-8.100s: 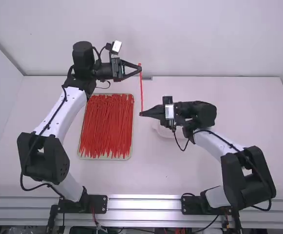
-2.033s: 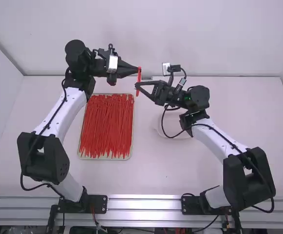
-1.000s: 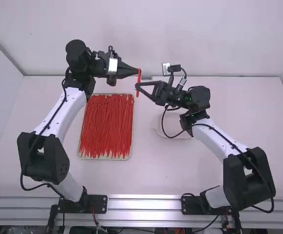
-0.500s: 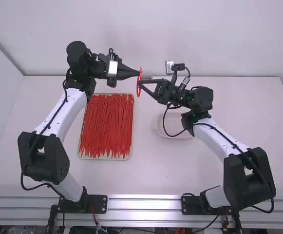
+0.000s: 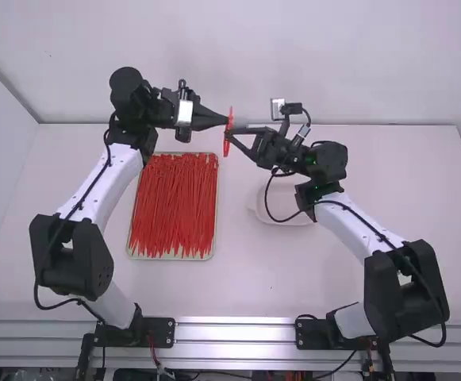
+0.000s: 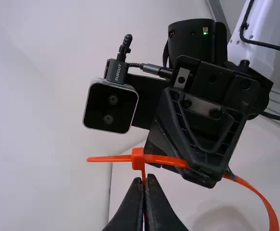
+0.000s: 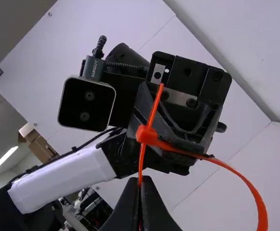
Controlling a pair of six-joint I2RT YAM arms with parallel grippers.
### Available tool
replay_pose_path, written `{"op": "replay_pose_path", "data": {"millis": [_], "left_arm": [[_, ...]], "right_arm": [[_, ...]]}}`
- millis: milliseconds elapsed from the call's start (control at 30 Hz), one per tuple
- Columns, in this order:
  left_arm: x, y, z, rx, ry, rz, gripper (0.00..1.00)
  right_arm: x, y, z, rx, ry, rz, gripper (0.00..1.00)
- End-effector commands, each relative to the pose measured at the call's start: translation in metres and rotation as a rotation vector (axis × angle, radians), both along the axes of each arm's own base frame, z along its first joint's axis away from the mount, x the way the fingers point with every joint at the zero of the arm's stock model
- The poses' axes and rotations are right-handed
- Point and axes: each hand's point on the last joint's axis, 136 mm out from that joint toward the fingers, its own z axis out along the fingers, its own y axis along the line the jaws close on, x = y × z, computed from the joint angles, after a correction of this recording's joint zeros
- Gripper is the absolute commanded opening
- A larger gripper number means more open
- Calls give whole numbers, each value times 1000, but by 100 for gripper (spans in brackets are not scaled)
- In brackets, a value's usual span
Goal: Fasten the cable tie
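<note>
While both arms hold it in the air over the far side of the counter [image 5: 420, 238], the cable tie [image 5: 228, 132] sits between the two sets of jaws. They meet almost tip to tip, the left jaws coming at it from the left, the right jaws from the right.

The left jaws are pressed together on the tie just beside its head [image 6: 138, 159]. The right jaws are pressed together on the stretch of tie that runs straight out from them, through the head, to a short free tip [image 7: 157, 96] on the head's far side. The rest of the tie curves away wide and slack, so it looks threaded but not drawn tight.

What the next move turns on is this. The threaded stretch lies in line with the right jaws and roughly crosswise to the left jaws. The right jaws also pinch it on the loop side of the head, not the tip side. From there, I judge, they can only feed it toward the head. Cinching would call for a pull on the free tip while the left jaws anchor the head. That tip is short, so a fresh grip on it could slip.

The spare ties [image 5: 174, 205] lie well apart, down on the counter.
</note>
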Motion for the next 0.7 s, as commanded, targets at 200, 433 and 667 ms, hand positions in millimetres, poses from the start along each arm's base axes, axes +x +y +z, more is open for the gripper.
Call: {"op": "replay_pose_path", "data": {"millis": [200, 433, 667], "left_arm": [[-13, -10, -5, 4, -21, -63, 1], [-15, -13, -21, -6, -117, -70, 1], [-15, -13, -22, -10, -145, -70, 1]], "right_arm": [[4, -3, 27, 36, -57, -32, 0], [6, -5, 28, 38, -57, -38, 0], [12, -10, 26, 32, -39, -56, 0]]}}
